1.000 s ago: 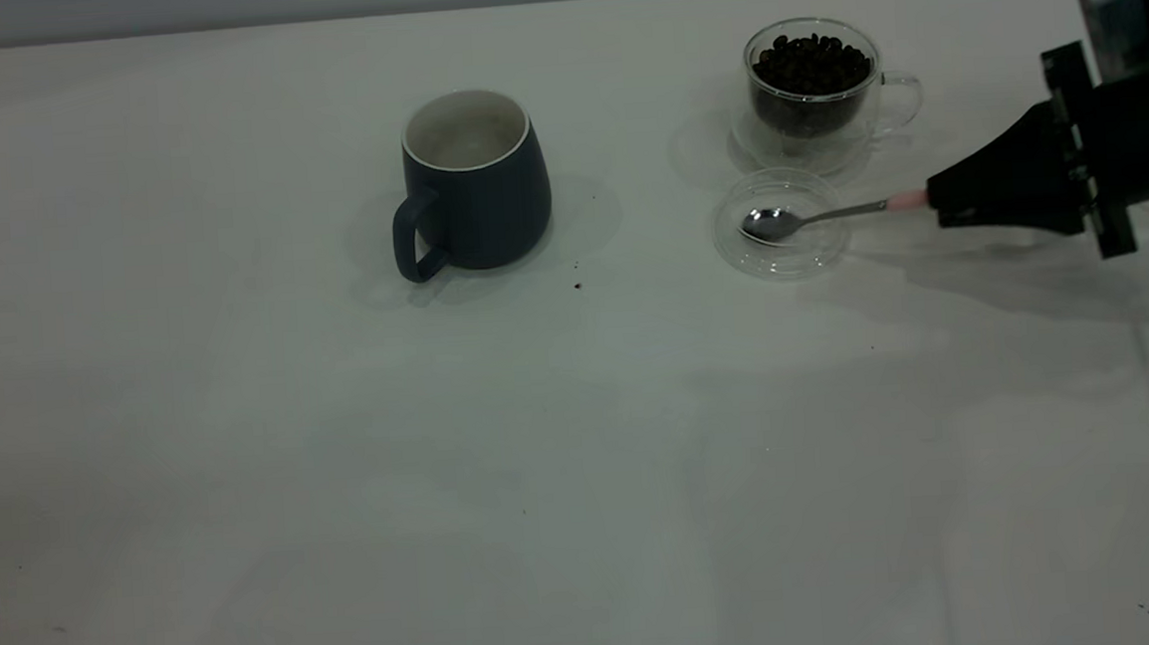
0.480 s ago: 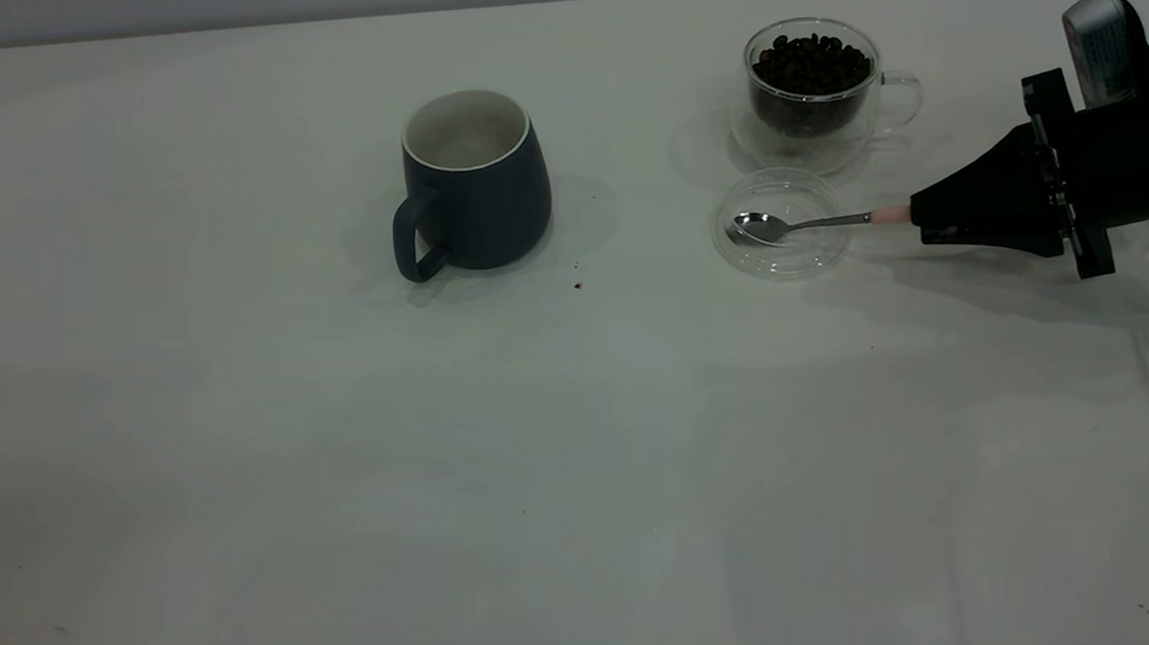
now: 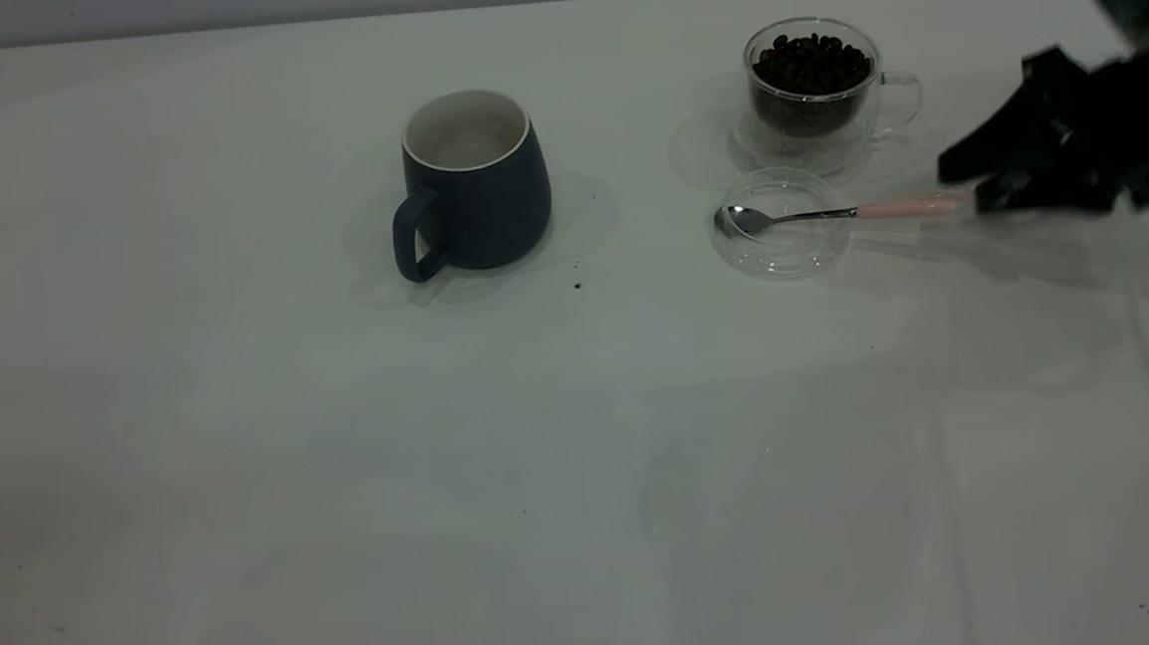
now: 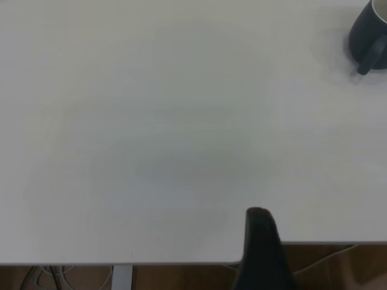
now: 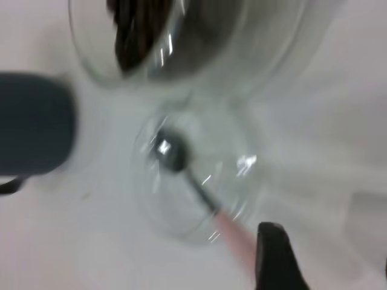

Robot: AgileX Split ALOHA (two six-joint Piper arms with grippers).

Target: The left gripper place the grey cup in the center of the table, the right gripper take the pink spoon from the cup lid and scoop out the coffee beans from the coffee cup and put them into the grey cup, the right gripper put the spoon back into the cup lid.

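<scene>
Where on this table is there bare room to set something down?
The whole near half of the table and the far-left stretch beside the grey cup are bare. It is crowded far right: coffee cup, cup lid, pink spoon, right gripper.

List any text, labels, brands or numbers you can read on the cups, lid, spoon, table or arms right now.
None: no readable text in any view.
The grey cup, coffee cup, cup lid, pink spoon and table carry no print.
The right pincer is too blurred to show any label.

Blue-grey cup [image 3: 476,184] – white inside, pink-handled spoon [image 3: 832,213], dark beans [image 3: 810,62], white table [image 3: 542,444]
</scene>
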